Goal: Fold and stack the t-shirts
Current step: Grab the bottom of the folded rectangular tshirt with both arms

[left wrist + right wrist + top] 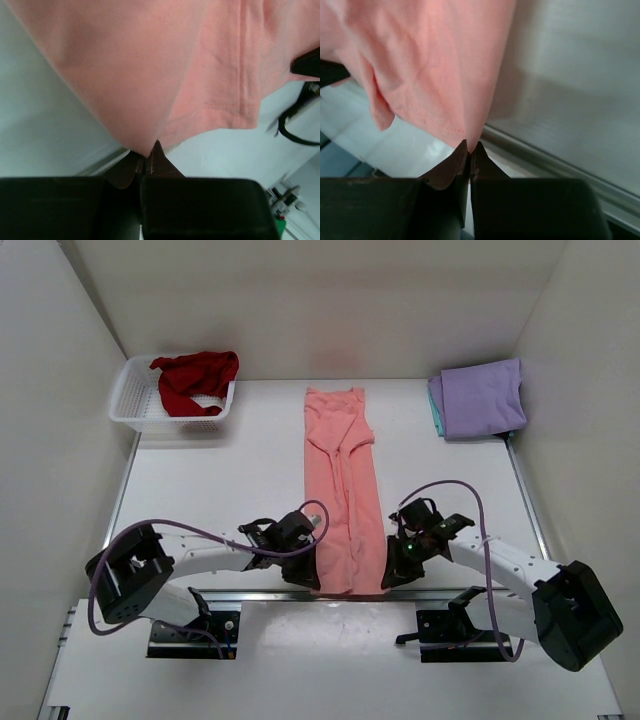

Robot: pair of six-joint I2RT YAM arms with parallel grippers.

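Stretching lengthwise down the middle of the counter (220, 480), the pink shirt (343, 490) has both near corners pinched at the near edge, one by the clenched left tool (150, 154), the other by the clenched right tool (470, 146). A dark red shirt (195, 378) lies in the basket (128, 405) at the far left corner, and a folded purple shirt (483, 395) sits at the far right corner.

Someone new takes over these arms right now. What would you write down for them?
The left gripper is shut on the near left corner of the pink shirt, the right gripper on its near right corner.
The pink shirt lies mid-table as a narrow strip. The purple shirt sits folded on the teal shirt, far right. The red shirt lies crumpled in the basket, far left.
Done: pink folded lengthwise. Left: fold it shorter, stack it, then do the red.
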